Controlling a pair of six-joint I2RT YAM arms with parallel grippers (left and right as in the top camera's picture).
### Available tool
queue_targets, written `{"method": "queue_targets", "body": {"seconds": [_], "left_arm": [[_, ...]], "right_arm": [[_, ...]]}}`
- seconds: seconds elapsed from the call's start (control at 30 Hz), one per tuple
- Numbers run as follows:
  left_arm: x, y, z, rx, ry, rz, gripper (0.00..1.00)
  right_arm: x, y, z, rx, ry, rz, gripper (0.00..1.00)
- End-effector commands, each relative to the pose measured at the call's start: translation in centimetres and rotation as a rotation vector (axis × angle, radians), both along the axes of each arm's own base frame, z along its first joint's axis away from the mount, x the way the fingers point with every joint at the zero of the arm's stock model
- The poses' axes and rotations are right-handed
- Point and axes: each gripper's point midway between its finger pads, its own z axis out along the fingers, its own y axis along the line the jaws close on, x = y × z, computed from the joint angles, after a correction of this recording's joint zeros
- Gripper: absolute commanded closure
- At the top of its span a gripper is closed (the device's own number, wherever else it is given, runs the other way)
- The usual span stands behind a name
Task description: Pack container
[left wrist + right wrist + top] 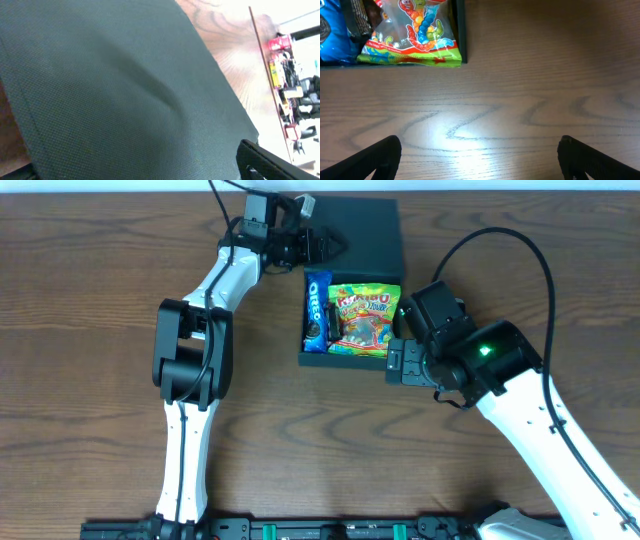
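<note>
The container [352, 358] is a dark square box lying open on the table, its flap lid [365, 230] folded back flat behind it. Inside lie a blue Oreo packet [317, 308] and a green Haribo packet [365, 315]. My left gripper [333, 247] stands open at the lid's left edge. The lid [125, 90] fills the left wrist view, with one finger [265, 162] at the bottom right. My right gripper [398, 364] is open beside the box's near right corner. In its own view the gripper [480, 157] hangs over bare wood, with the Haribo packet [415, 35] and box wall [460, 30] ahead.
The table [90, 300] is dark wood, with bare wood left and right of the box. A black cable [500, 240] loops over the table behind my right arm. Equipment stands beyond the table edge [285, 75] in the left wrist view.
</note>
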Motion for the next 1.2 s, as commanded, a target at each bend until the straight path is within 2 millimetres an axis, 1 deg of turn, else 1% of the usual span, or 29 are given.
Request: {"method": "queue_targets", "body": {"seconds": [0.0,0.1,0.2,0.27,0.43,0.6,0.7,0.77,0.87,0.93,1.07,1.17], "left_arm": [[0.2,-0.6,0.9,-0.017,-0.116,-0.087,0.05],[0.6,-0.7,1.5,-0.019,-0.166,-0.095,0.05],[1.0,-0.9,2.5,-0.044,-0.226,-0.115,0.05],[1.2,-1.1,3.6,-0.068,-0.285,-0.138,0.05],[0.7,-1.7,6.1,-0.118,-0.367,-0.219,0.04],[-0.1,-1.4,9.4,-0.085,-0.453,-0.252,0.04],[-0.2,-0.7,10.5,-0.009,-0.470,-0.226,0.05],[-1.0,-0.2,11.5,0.045,-0.508,-0.250,0.05],[-2.9,-0.3,13.3,0.083,-0.558,-0.311,0.05],[-3.5,-0.4,14.3,0.085,-0.565,-0.321,0.05],[-5.3,-0.5,15.0,0.097,-0.540,-0.356,0.05],[-6.6,-0.1,15.3,0.109,-0.506,-0.376,0.05]], "right_arm": [[0.1,-0.1,-0.1,-0.014,-0.010,-0.013,0.01],[0.2,-0.2,0.0,-0.020,-0.019,-0.016,0.01],[0.3,-0.3,0.0,-0.025,-0.023,-0.018,0.01],[0.4,-0.2,0.1,-0.023,-0.026,-0.018,0.01],[0.6,-0.1,0.0,-0.020,-0.032,-0.018,0.01],[0.9,0.0,0.2,-0.016,-0.045,-0.019,0.01],[1.0,-0.2,0.2,-0.025,-0.050,-0.023,0.01],[1.0,-0.2,0.2,-0.026,-0.051,-0.023,0.01],[1.2,-0.1,0.3,-0.022,-0.061,-0.024,0.01],[1.4,0.0,0.3,-0.018,-0.068,-0.024,0.01],[1.5,0.0,0.4,-0.018,-0.072,-0.024,0.01],[1.5,0.0,0.4,-0.018,-0.072,-0.025,0.01]]}}
